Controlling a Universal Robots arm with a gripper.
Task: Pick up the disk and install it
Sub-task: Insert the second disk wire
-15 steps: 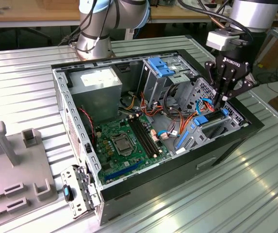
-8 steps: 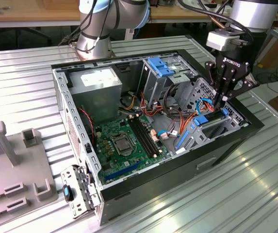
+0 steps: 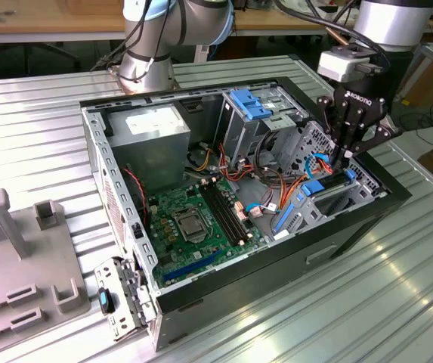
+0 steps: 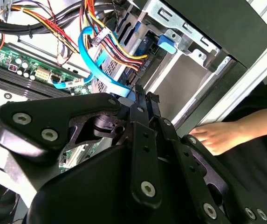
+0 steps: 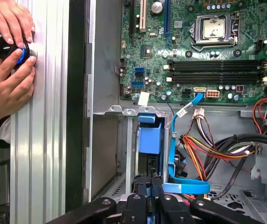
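A: Where's the gripper (image 3: 344,155)?

B: Low over the drive bay at the case's (image 3: 201,299) corner on the exterior view's right. Fingers drawn close together, tips down among the blue parts there. Whether they clamp anything, I can't tell.

A: And the disk (image 5: 150,139)?

B: In the first wrist view a blue-fronted block sits in the bay slot just ahead of the fingertips, a blue latch tab above it. I take that for the disk, already partly in its slot. How deep it sits is hidden.

A: Risks?

B: Three, by my reckoning. A flat blue cable (image 5: 173,154) loops right beside the slot, touching or nearly touching the fingers; a push could pinch it against the cage. The bundle of coloured wires (image 5: 203,149) lies near too. If the rails are skewed, pressing would jam the disk.

A: Anyone near?

B: Hands (image 5: 7,56) rest on the metal table (image 5: 44,140) just outside the case, holding a dark knob.
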